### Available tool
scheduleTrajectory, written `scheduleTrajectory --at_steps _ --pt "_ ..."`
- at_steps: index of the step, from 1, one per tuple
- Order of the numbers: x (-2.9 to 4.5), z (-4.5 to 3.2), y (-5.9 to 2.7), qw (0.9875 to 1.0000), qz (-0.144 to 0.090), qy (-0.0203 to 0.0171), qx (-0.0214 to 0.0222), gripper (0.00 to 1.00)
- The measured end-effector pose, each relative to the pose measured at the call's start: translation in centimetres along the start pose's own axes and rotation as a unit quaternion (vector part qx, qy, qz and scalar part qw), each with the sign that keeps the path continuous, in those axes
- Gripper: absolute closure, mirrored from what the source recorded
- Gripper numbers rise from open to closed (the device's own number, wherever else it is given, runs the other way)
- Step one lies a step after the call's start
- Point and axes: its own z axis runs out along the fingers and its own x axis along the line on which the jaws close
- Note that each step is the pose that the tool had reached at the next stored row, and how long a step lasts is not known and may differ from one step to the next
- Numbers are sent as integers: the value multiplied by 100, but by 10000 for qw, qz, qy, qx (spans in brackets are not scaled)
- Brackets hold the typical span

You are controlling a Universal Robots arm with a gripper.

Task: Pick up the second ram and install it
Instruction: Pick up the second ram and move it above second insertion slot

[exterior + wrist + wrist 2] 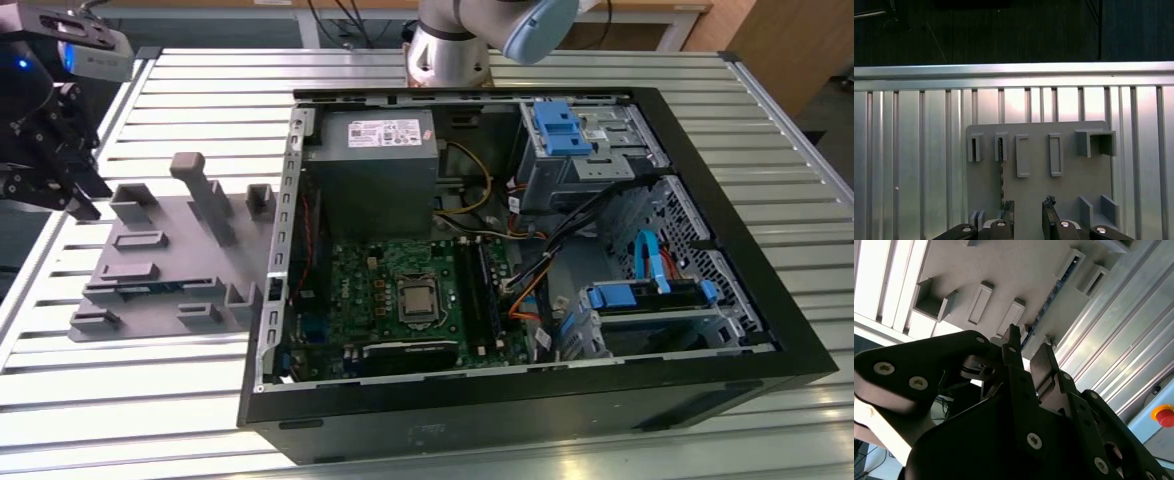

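Long, thin, flat dark strip: the second ram (1001, 175), seen edge-on in the first wrist view. Stands upright on its long edge on the grey holder tray (1069, 190), running straight across its surface. Shows a row of small dark chips in the second wrist view.

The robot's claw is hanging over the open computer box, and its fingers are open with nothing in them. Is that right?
Not quite. In the exterior view the gripper hangs over the grey holder tray, which lies beside the open computer case, not over the case itself. The rest holds: its fingers are open with nothing in them.
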Motion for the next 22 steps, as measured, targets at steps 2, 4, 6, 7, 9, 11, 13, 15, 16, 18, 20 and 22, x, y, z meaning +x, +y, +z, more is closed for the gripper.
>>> scheduleTrajectory --at_steps 2,4,6,7,9,11,13,15,16,18,20,22 --pt "0 5 0 10000 0 0 0 64" --pt "0 7 0 10000 1 0 0 64" --pt "0 8 0 10000 1 0 0 64" --pt "0 10 0 10000 1 -1 1 64" --pt "0 15 0 10000 1 -1 1 64" --pt "0 23 0 10000 1 -1 1 64" --pt "0 30 0 10000 1 0 0 64" --pt "0 37 0 10000 1 0 0 64" --pt "0 40 0 10000 1 0 0 64" --pt "1 49 0 10000 1 -1 1 64" --pt "1 56 -1 10000 1 0 0 64" --pt "1 65 0 10000 1 -1 1 64"
